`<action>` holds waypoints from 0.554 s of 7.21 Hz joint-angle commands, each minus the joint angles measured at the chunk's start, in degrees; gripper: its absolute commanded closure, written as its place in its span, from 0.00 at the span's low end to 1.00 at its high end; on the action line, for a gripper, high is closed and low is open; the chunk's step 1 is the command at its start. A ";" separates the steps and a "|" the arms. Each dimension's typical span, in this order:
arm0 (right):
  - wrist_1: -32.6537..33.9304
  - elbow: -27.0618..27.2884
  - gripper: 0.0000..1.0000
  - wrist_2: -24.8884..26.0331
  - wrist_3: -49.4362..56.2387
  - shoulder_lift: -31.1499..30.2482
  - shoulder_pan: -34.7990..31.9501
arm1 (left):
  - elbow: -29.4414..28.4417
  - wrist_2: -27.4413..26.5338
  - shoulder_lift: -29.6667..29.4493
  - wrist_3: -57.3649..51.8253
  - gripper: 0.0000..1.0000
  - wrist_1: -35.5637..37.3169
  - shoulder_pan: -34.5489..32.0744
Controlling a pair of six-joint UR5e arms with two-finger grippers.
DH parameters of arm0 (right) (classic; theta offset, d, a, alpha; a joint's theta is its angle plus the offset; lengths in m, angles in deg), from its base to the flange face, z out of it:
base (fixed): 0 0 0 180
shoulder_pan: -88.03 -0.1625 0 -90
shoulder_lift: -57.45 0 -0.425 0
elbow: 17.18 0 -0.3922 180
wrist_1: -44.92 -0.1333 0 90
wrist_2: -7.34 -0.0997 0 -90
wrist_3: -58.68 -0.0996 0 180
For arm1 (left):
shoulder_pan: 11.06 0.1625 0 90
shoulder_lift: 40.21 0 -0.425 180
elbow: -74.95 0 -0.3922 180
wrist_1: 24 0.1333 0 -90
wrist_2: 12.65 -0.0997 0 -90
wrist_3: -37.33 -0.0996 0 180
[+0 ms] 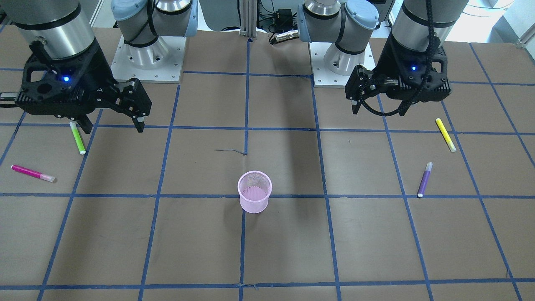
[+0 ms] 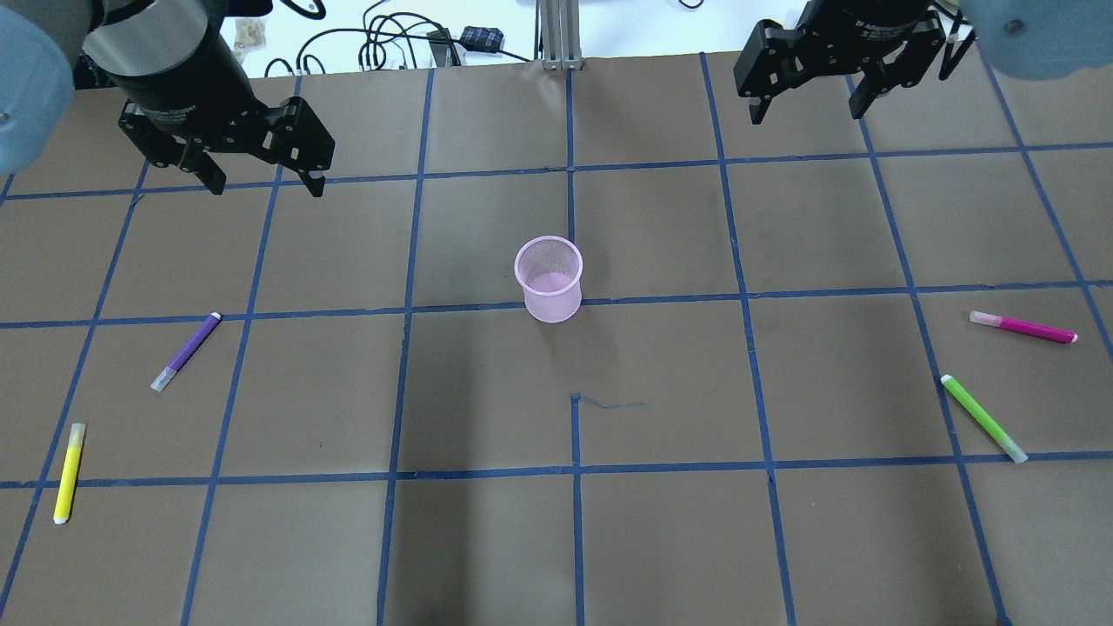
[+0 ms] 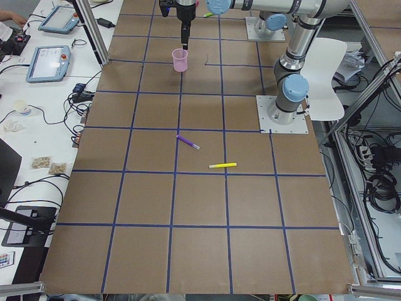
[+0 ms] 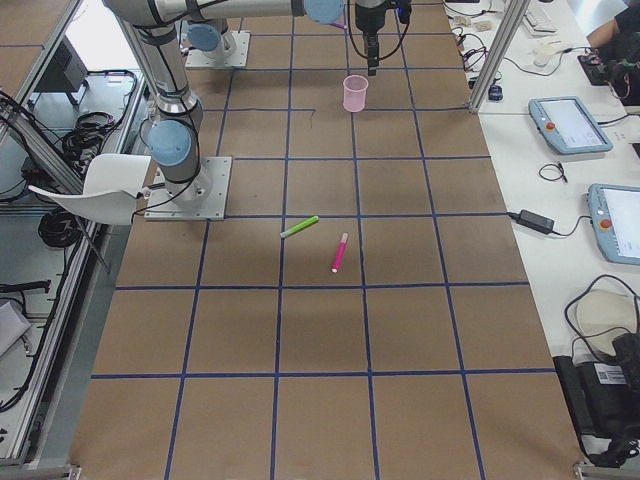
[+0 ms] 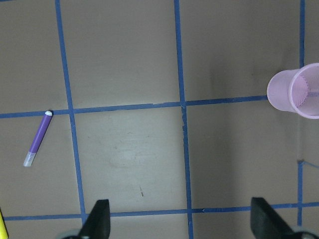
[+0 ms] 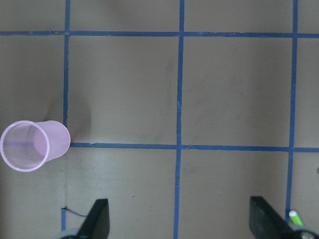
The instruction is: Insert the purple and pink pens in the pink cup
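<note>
The pink mesh cup (image 2: pixel 549 278) stands upright and empty at the table's middle; it also shows in the front view (image 1: pixel 254 197) and in both wrist views (image 5: pixel 295 91) (image 6: pixel 32 145). The purple pen (image 2: pixel 186 351) lies flat on the left side, also in the left wrist view (image 5: pixel 38 138). The pink pen (image 2: pixel 1023 327) lies flat at the far right, also in the front view (image 1: pixel 32 172). My left gripper (image 2: pixel 265 187) hovers open and empty beyond the purple pen. My right gripper (image 2: pixel 807 115) hovers open and empty, well away from the pink pen.
A green pen (image 2: pixel 983 417) lies near the pink pen on the right. A yellow pen (image 2: pixel 69 472) lies near the purple pen at the left edge. Blue tape lines grid the brown table (image 2: pixel 661 522).
</note>
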 commanded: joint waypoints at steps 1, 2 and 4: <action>-0.66 -0.21 0.00 -0.03 21.55 -0.80 9.97 | 0.01 0.02 0.00 0.15 0.02 0.50 -0.01; -3.62 -0.12 0.00 0.24 31.24 -1.68 15.42 | 0.18 0.02 -0.09 -0.37 0.02 0.41 0.08; -4.00 0.49 0.00 2.70 57.51 -2.22 26.57 | 0.19 0.10 0.00 -0.47 0.02 -0.12 0.43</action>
